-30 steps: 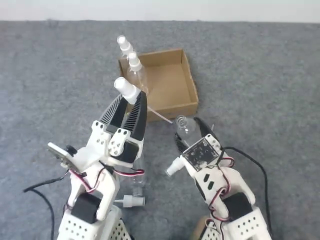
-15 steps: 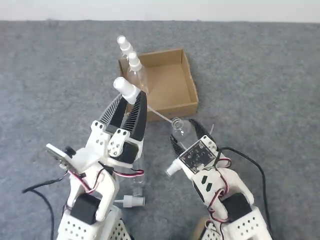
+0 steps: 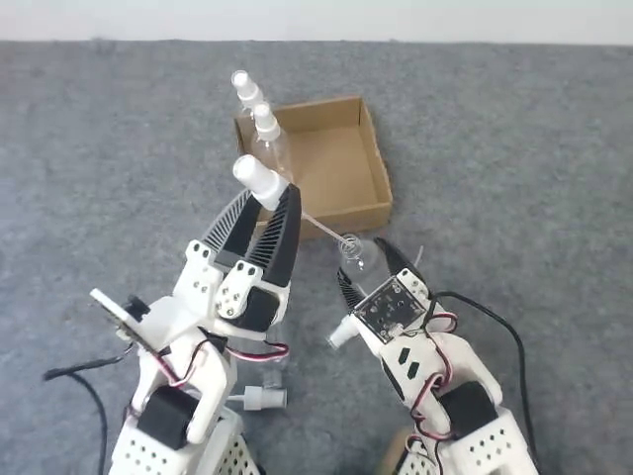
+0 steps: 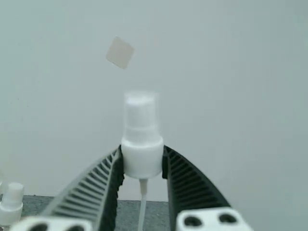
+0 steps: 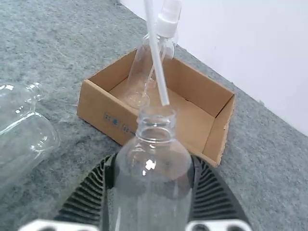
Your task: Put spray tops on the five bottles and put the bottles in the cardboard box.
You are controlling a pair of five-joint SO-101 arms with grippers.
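One white spray top (image 4: pixel 141 153) is clamped in the left jaws; right jaws clasp a clear, open-necked bottle (image 5: pixel 153 166).

Cardboard box (image 3: pixel 341 168): right half bare, open from above. Left half blocked by two capped bottles (image 3: pixel 267 134) standing upright. Left tool (image 3: pixel 267 191), clamped on spray top (image 3: pixel 255 176), hangs by box's near left corner. Dip tube (image 3: pixel 316 226) slants across near wall toward open bottle (image 3: pixel 352 247) gripped in right tool (image 3: pixel 364 260). Gap between arms narrow: lying bottle (image 3: pixel 275 354) and loose spray top (image 3: pixel 259 398) on counter (image 3: pixel 514 148) there. Counter wide open right of box and far left.
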